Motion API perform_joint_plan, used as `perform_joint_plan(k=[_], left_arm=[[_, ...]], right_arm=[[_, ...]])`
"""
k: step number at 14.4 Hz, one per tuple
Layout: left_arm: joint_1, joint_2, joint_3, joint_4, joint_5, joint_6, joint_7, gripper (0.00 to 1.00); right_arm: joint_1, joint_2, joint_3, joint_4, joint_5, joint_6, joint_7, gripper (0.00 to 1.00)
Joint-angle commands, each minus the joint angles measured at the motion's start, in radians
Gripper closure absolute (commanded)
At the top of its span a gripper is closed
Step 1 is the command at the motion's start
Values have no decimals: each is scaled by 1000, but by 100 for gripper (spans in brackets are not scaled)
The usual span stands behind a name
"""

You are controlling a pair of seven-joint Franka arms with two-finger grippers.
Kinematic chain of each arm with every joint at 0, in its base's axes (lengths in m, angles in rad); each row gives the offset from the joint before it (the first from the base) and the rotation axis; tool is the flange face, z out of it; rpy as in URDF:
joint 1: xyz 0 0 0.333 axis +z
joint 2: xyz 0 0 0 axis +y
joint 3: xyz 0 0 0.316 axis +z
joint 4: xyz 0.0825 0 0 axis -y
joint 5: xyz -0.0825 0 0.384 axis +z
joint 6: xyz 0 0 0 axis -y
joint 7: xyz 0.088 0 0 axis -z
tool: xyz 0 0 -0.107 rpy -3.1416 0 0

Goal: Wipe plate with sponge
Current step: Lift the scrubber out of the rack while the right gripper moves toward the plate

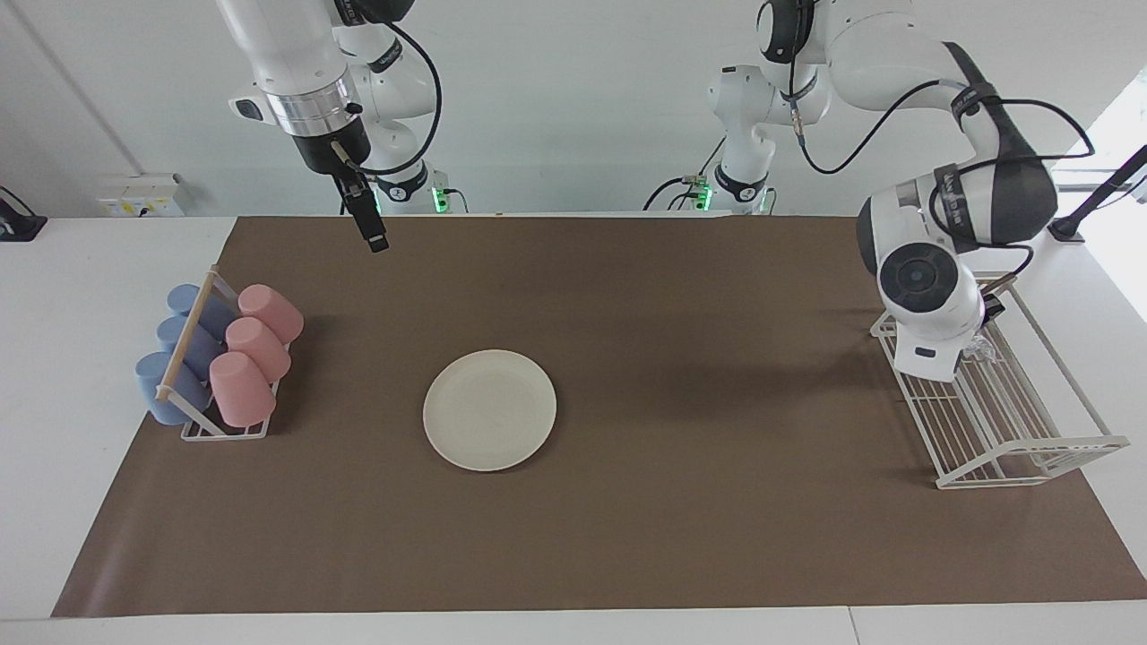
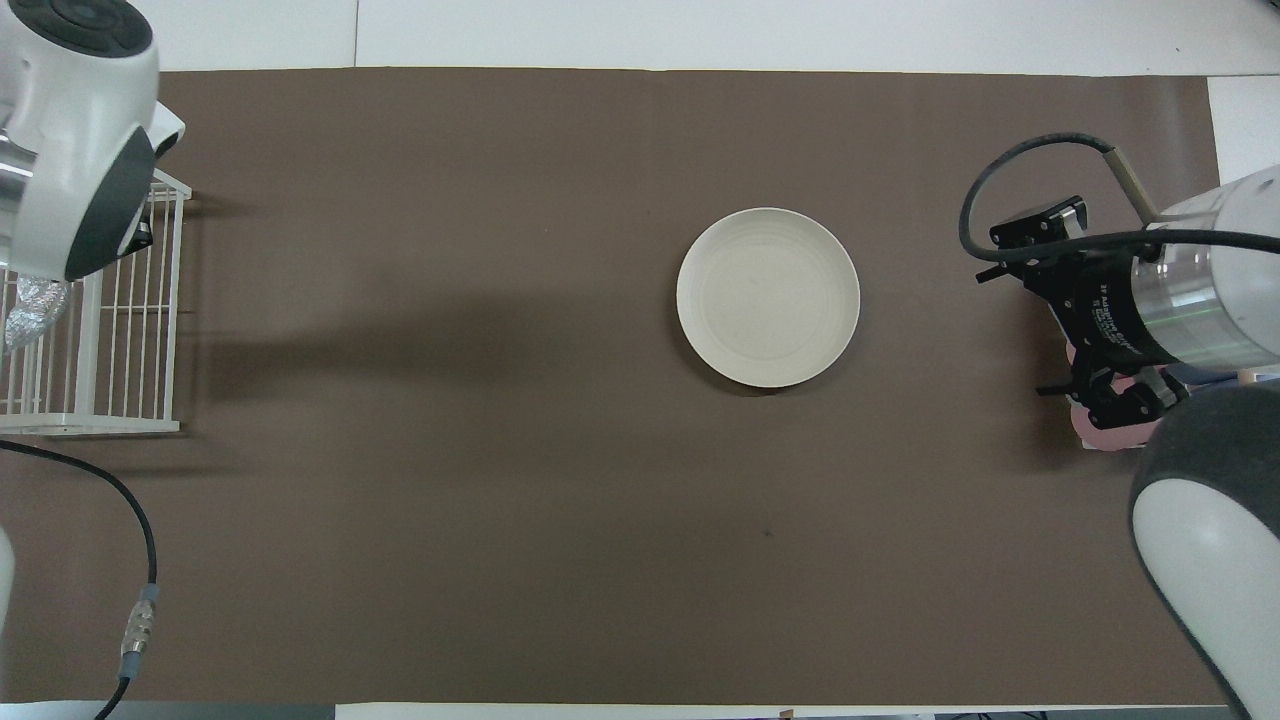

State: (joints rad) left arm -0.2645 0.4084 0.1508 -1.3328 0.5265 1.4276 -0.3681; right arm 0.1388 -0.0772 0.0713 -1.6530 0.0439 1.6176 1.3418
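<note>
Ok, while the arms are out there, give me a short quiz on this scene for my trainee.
1. True or false: the sponge lies on the plate.
2. How many pink cups are in the cup rack?
3. Which arm is over the larger wire rack? A: left. B: right.
Key: 1 false; 2 three; 3 A.

White table (image 1: pixel 90 269) before you, brown mat (image 1: pixel 681 502) spread over most of top. Cream-white plate (image 1: pixel 489 409) lies flat on mat near middle. White wire rack (image 1: pixel 1004 421) stands at left arm's end of table. Smaller rack (image 1: pixel 211 394) with pink cups (image 1: pixel 255 345) and blue cups (image 1: pixel 175 358) sits at right arm's end.
</note>
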Motion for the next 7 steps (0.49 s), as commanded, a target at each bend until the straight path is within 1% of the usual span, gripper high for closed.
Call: perform_joint_plan(k=[1, 3, 5, 7], left_arm=[[-1, -19, 18, 148, -195, -142, 9, 100], [14, -101, 19, 150, -342, -164, 1, 100], [92, -173, 18, 150, -536, -202, -12, 100], [161, -224, 18, 145, -737, -202, -87, 100]], right_arm=[[24, -47, 1, -73, 13, 28, 34, 0], [33, -59, 1, -85, 13, 24, 27, 0], [35, -59, 1, -82, 11, -11, -7, 0], [33, -61, 1, -79, 13, -71, -32, 0]])
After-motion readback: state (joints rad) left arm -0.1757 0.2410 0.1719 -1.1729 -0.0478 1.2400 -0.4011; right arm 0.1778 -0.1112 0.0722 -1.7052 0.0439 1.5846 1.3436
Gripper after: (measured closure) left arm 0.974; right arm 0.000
